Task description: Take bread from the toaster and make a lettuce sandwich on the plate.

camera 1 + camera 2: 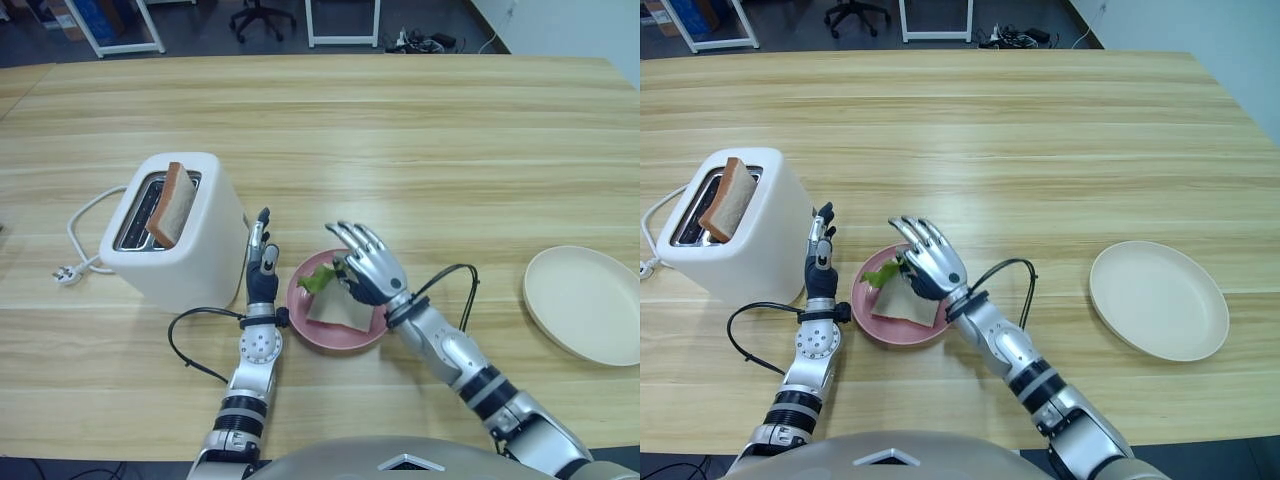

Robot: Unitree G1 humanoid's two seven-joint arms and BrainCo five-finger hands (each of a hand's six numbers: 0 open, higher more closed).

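A white toaster (185, 250) stands at the left with one bread slice (172, 205) sticking up out of its slot. To its right is a small pink plate (300, 305) with a bread slice (338, 313) lying flat on it. A green lettuce leaf (320, 278) rests over that slice's far-left corner. My right hand (368, 268) hovers over the plate with its fingers spread and straight, its thumb side touching the lettuce. My left hand (262, 262) stands upright between the toaster and the pink plate, fingers straight, holding nothing.
A larger cream plate (588, 302) lies at the right near the table's front edge. The toaster's white cord and plug (68, 272) trail off to the left. Black cables loop from both wrists onto the wooden table (400, 150).
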